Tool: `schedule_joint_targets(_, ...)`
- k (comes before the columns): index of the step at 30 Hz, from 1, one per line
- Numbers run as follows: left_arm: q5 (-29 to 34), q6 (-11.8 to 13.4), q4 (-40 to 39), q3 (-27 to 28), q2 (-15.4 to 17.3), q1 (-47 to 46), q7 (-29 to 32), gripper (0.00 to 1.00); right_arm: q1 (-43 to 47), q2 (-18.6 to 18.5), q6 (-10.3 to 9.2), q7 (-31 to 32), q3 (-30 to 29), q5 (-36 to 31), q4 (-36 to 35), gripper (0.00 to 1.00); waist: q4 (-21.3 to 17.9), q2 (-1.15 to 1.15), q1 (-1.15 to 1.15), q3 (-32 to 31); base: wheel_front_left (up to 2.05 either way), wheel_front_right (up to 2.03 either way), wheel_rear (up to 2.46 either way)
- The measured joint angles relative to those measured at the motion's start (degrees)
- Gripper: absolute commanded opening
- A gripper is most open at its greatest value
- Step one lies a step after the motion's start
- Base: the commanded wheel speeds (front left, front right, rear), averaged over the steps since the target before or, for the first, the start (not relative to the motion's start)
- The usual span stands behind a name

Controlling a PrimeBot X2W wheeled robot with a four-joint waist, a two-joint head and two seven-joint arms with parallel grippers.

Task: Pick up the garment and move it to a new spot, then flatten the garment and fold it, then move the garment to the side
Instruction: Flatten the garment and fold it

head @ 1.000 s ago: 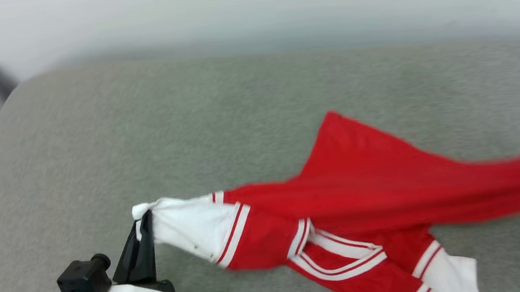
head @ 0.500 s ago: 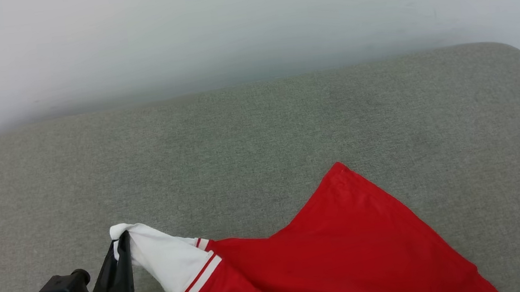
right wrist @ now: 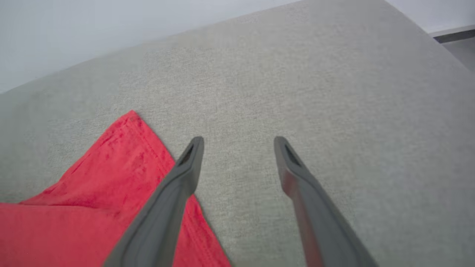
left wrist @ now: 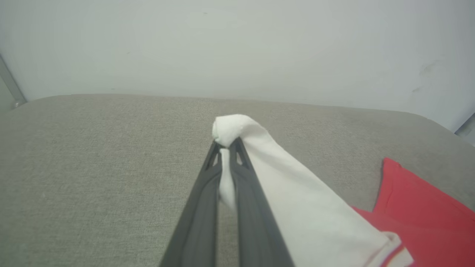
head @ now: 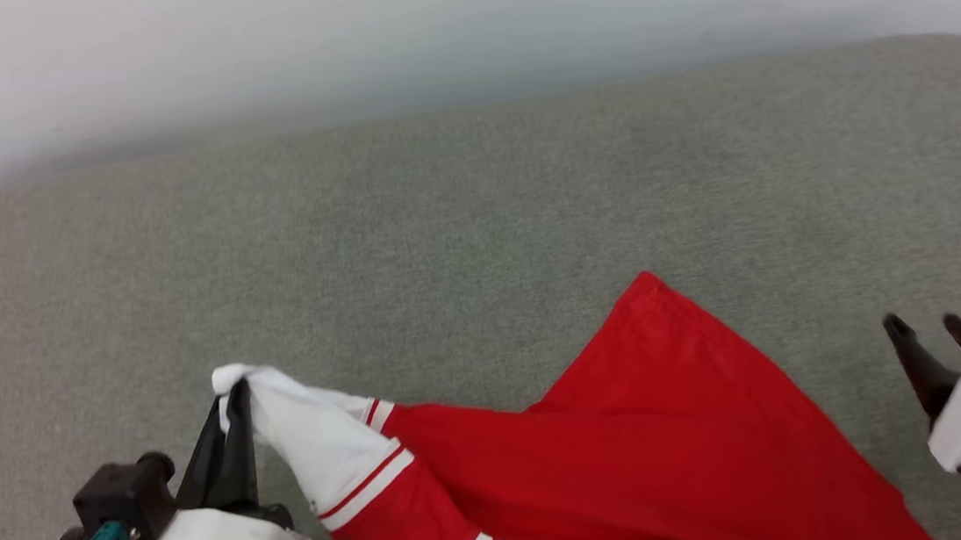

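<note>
The garment (head: 637, 431) lies on the grey cushion (head: 439, 203), toward 5 o'clock in the head view. It looks light, soft and limp. The left gripper (head: 234, 408) is clenched on the white sleeve (head: 312, 445). The right gripper (head: 922, 323), at 4 o'clock, is spread and empty. The red corner (head: 645, 285) seems a good second hold.

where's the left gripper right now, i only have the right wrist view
observer: at the head view's lower left, the left gripper is shut on the white sleeve of the garment.
operator: is that sleeve flat or bunched
observer: bunched. in the left wrist view a white knot of cloth pokes out past the closed fingertips.
operator: any markings on it
observer: yes, red-and-white striped trim runs where the sleeve meets the red cloth.
</note>
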Motion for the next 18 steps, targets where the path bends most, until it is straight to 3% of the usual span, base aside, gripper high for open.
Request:
schedule_joint_targets(3, 0.3, -0.6, -0.1, -0.6, 0.1, -2.4, -0.3, 0.00, -5.3, -1.8, 0.00, 4.0, 3.7, 1.2, 1.9, 1.00, 1.0, 0.00, 0.00, 2.2, 0.00, 0.00, 0.00)
schedule_joint_targets(8, 1.3, -1.5, 0.0, -2.2, -0.2, -7.2, -0.8, 0.00, -14.6, -5.0, 0.00, 17.5, 9.8, 2.9, 4.0, 1.00, 3.1, 0.00, 0.01, 6.4, 0.00, 0.00, 0.00)
schedule_joint_targets(13, 2.7, -2.2, 1.0, -3.9, -0.6, -11.1, -1.9, 0.00, -21.8, -5.9, 0.00, 29.1, 14.1, 3.7, 5.3, 1.00, 5.8, 0.00, 0.01, 10.4, 0.00, 0.00, 0.00)
schedule_joint_targets(18, 2.8, -2.8, 2.4, -4.9, -1.4, -13.7, -3.1, 0.00, -26.2, -6.0, 0.00, 35.1, 18.1, 4.5, 7.7, 1.00, 8.3, 0.00, 0.01, 13.8, 0.00, 0.00, 0.00)
